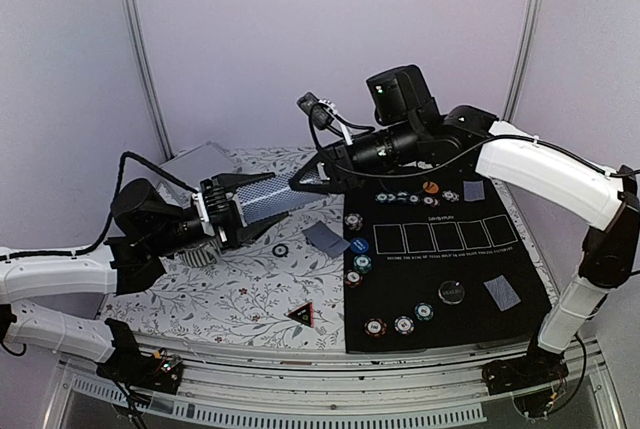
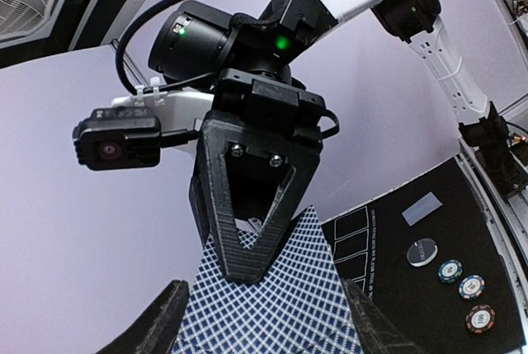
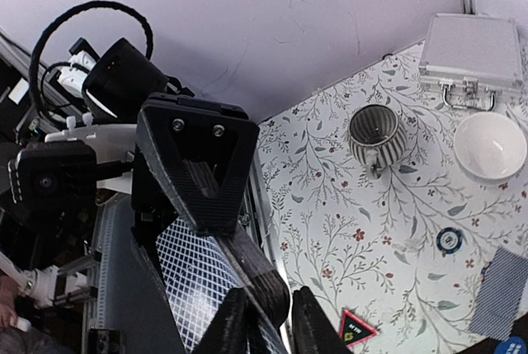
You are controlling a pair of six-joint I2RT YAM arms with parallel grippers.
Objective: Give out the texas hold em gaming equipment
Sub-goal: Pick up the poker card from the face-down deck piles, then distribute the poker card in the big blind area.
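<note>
- Left gripper [image 1: 268, 205], centre-left of the overhead view, is half closed across the playing cards [image 2: 280, 304] and holds the deck aloft by its long edges.
- Right gripper [image 1: 306, 179] has narrow-set jaws at the deck's far end; an actual pinch cannot be confirmed.
- Judgement: the cards are light, thin, slick and flexible, so several may slide together. Take the top one by its free short edge.

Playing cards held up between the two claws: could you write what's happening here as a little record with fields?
playing cards: blue-checked backs, held in the air above the floral cloth
left gripper: clamped on one end of the cards
right gripper: closing on the other end
black mat: poker chips and two single cards lying on it
</note>
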